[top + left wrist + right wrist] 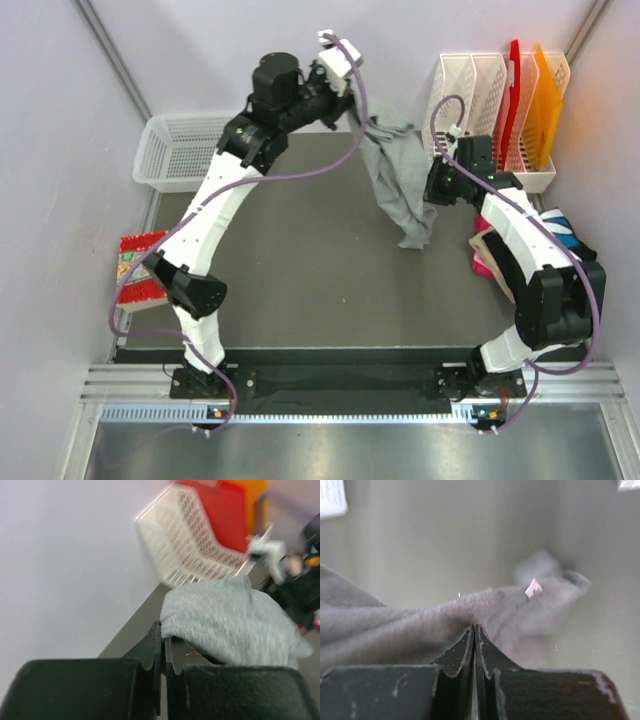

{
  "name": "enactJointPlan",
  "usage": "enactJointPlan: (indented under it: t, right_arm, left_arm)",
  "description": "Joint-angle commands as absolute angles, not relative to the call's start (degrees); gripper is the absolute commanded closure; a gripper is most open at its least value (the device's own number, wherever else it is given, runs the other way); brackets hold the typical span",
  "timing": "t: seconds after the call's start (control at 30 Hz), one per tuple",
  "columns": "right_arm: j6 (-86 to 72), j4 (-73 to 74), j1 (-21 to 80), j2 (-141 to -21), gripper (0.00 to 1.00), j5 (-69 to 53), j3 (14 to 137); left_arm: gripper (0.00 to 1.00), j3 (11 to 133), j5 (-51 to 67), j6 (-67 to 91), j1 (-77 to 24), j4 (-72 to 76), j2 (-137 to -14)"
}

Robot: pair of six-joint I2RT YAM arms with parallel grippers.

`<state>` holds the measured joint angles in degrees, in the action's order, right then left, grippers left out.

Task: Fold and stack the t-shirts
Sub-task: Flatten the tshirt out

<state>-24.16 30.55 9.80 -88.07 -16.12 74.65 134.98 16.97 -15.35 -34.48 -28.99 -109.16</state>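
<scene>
The grey shirt (pixel 395 190) is held up near the tabletop's (pixel 300 260) far edge, right of centre, clamped at its edges by the left gripper (pixel 163 630) and the right gripper (pixel 474 630). With such thin pinches a slip is risked, and the twisted cloth could be laid down creased. A pink tag (pixel 534 587) is seen, but nothing on it can be read.

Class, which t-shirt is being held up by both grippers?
The light grey t-shirt, pinched by the left gripper and right gripper; the other shirts lie piled at far right.

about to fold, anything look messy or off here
The grey t-shirt hangs bunched and twisted between the left end effector and right end effector, not flat. The other shirts lie heaped, unfolded, on the right.
</scene>
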Motion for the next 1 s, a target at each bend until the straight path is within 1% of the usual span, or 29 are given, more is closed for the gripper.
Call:
enactJointPlan:
  t: [0.0,0.03,0.07,0.13,0.2,0.3,0.37,0.47,0.53,0.57,0.63,0.7,0.83,0.97]
  right_arm:
    - [-24.4,27.9,9.2,-87.8,1.0,-15.6,74.2]
    - [-24.7,27.9,9.3,-88.2,1.0,-15.7,73.9]
    - [-24.8,27.9,9.2,-88.4,1.0,-16.0,73.7]
    - [-24.5,28.3,9.2,-89.3,1.0,-16.1,73.2]
    - [-23.9,30.0,9.2,-90.2,1.0,-15.7,73.6]
    - [-22.9,32.6,9.3,-92.9,1.0,-15.0,75.0]
    - [-22.4,34.4,9.3,-95.6,0.94,-14.8,76.2]
    - [-21.7,36.5,9.7,-98.6,0.84,-15.5,77.9]
    - [-21.8,36.3,10.3,-100.4,0.77,-16.6,78.4]
    - [-22.0,36.0,10.6,-100.9,0.75,-17.9,78.6]
    - [-22.7,35.3,12.2,-103.0,0.68,-19.5,79.4]
    - [-23.3,34.9,14.1,-105.1,0.67,-22.7,81.7]
    - [-27.2,31.9,16.1,-113.3,0.64,-28.9,86.7]
    - [-30.5,29.2,17.1,-118.8,0.64,-32.8,94.1]
  left_arm:
    - [1.0,124.4,12.6,-15.6,-25.0,-26.4,-97.5]
    - [1.0,121.1,14.1,-15.5,-22.6,-27.1,-95.6]
    - [1.0,114.4,14.7,-15.1,-18.0,-27.7,-93.6]
    - [1.0,109.4,17.6,-16.4,-14.8,-31.6,-89.0]
    - [1.0,102.2,18.9,-19.7,-13.9,-38.3,-84.9]
    - [1.0,90.0,21.6,-19.3,-14.0,-42.0,-79.4]
    - [1.0,82.1,22.3,-18.0,-14.0,-42.5,-77.4]
    - [1.0,74.7,21.5,-17.1,-13.9,-42.5,-74.8]
    - [1.0,71.6,21.5,-17.4,-13.9,-43.2,-74.4]
    - [1.0,71.2,21.3,-17.5,-14.0,-43.4,-74.4]
    - [1.0,70.4,20.5,-17.8,-14.0,-44.7,-74.4]
    - [1.0,70.1,19.6,-18.1,-14.0,-45.7,-74.8]
    - [1.0,69.0,18.6,-18.4,-14.0,-46.6,-74.5]
    - [1.0,68.2,18.3,-18.8,-14.0,-47.8,-73.3]
